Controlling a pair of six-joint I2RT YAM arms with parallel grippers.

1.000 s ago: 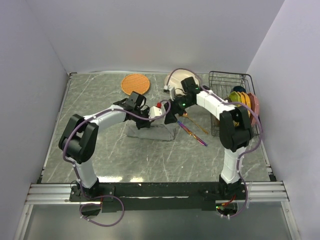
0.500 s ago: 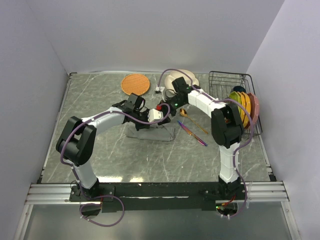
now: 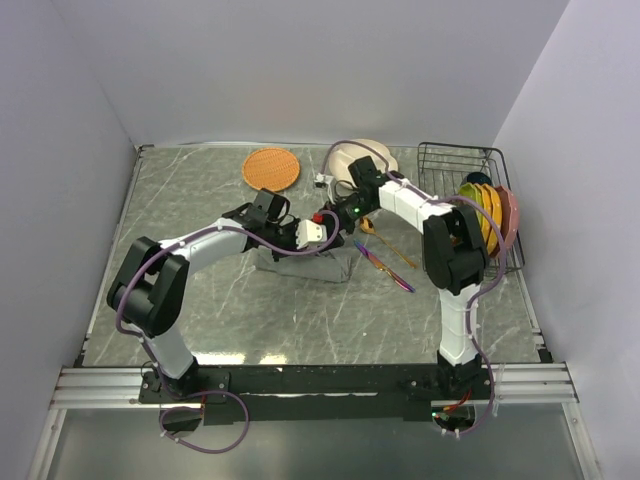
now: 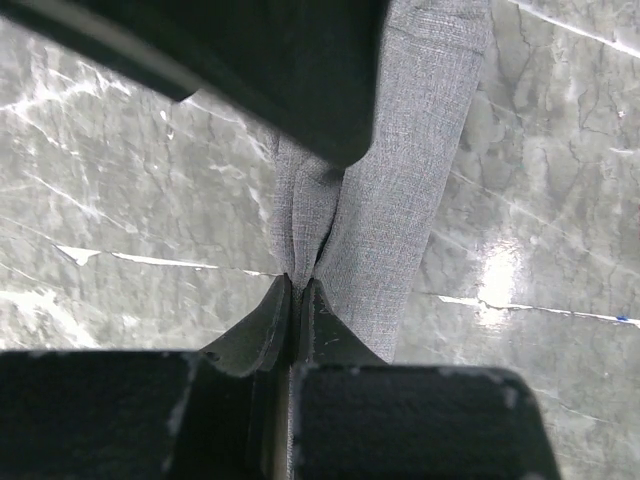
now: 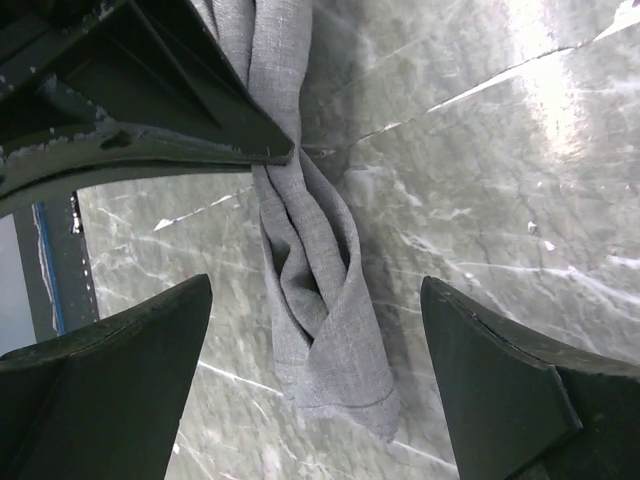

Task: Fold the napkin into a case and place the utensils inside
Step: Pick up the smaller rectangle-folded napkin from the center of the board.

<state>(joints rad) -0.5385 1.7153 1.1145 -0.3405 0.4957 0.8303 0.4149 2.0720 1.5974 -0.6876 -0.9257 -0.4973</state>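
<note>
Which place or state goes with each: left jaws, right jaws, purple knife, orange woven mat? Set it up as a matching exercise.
1 left jaws
2 right jaws
3 purple knife
4 orange woven mat

A by the far edge of the table
B open over the napkin
C pinched shut on the napkin
D on the table, right of the napkin

Pairs: 1-C, 2-B, 3-D, 4-A

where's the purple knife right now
In the top view the purple knife lies right of centre, just right of the grey napkin. The gold spoon lies alongside it on its far side, and the wire rack stands further right.
</note>
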